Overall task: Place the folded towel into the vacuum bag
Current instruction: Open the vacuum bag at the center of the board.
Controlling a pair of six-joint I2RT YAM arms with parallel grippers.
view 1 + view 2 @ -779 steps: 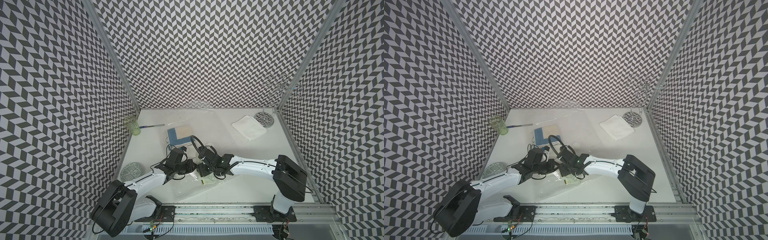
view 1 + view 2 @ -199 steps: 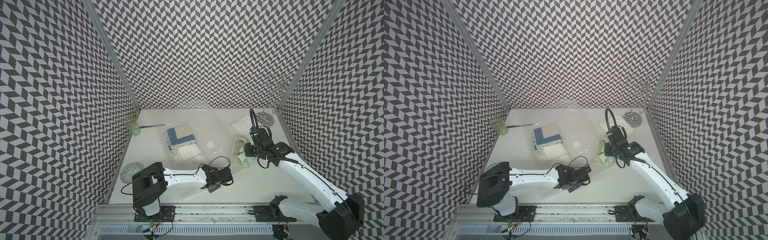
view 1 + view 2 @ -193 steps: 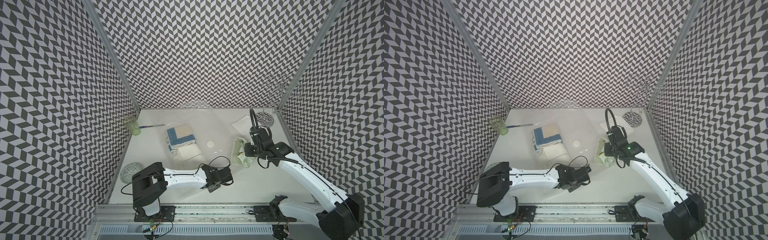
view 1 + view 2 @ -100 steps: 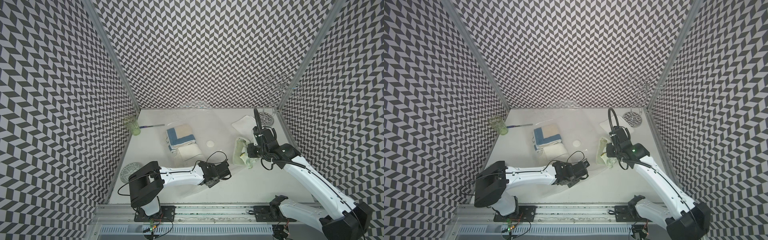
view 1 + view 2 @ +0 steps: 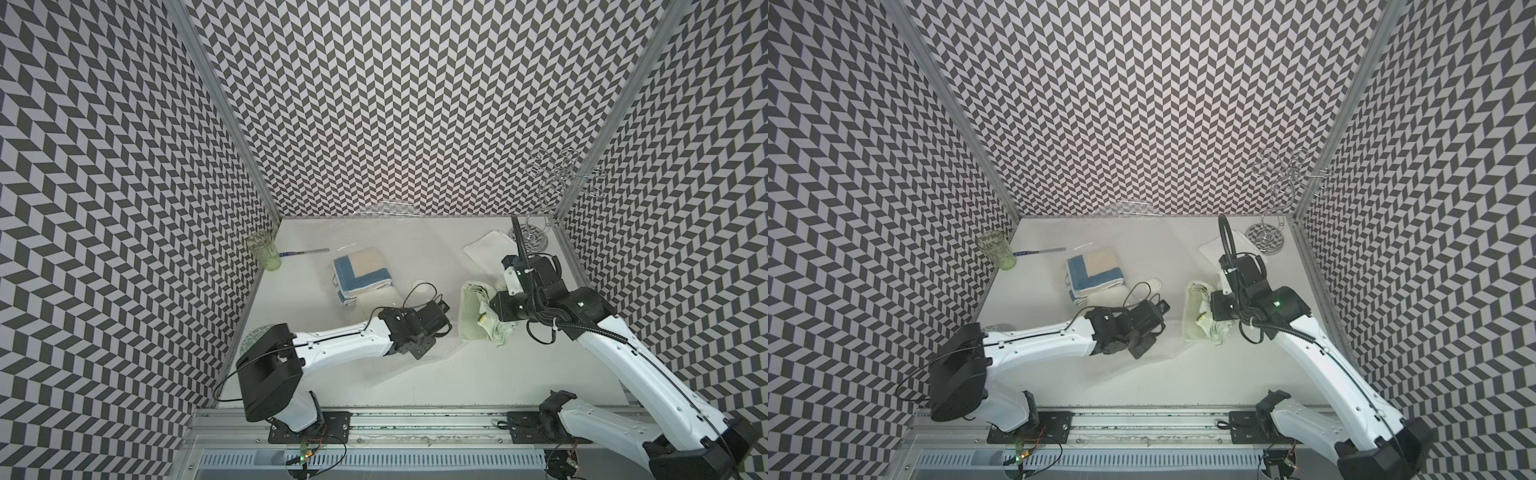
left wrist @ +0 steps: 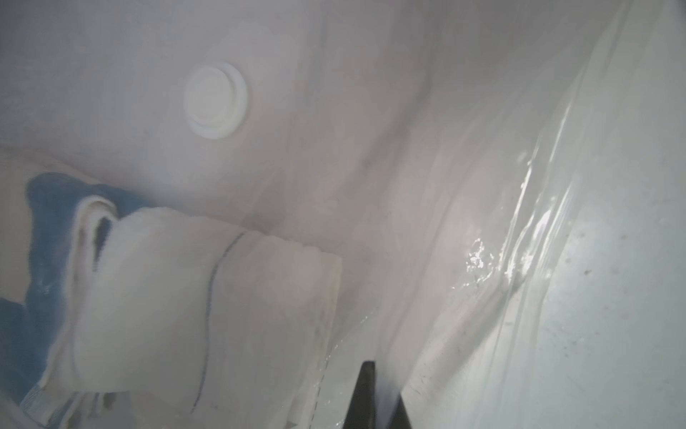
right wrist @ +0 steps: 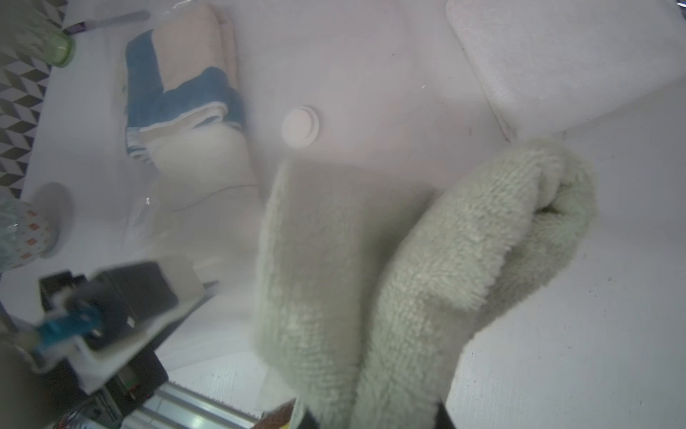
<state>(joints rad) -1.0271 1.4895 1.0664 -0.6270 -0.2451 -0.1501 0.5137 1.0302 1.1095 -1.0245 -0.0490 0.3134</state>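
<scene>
Bare table point(image 5: 457, 382) lies open from both grippers to the front rail. At the back right it is crowded: a white towel point(image 5: 482, 251) and a wire stand point(image 5: 536, 239) sit near the right wall. A green glass point(image 5: 262, 251), a utensil point(image 5: 305, 252) and a patterned plate point(image 5: 251, 338) line the left wall.

The vacuum bag point(image 5: 1167, 350) lies flat across the table's centre, its near corner just in front of the left gripper point(image 5: 438, 311). A blue-and-beige towel point(image 5: 360, 270) and a cream towel point(image 6: 222, 308) are inside it, left of the valve point(image 5: 424, 286).

The folded towel point(image 5: 471, 318), pale green, sits at the bag's right edge, clamped in the right gripper point(image 5: 487, 316).

A second ago the left jaws stood partly open, nearer the front rail. Now they are pinched together and farther in, close to the valve. The folded towel has barely shifted.

Left wrist view only: glossy film runs down to the closed fingertips point(image 6: 365, 393), which appear to grip it.

Right wrist view only: the folded towel's flat half looks hazy, as if under film, and its rolled half is crisp. I cannot tell how far it is inside.
</scene>
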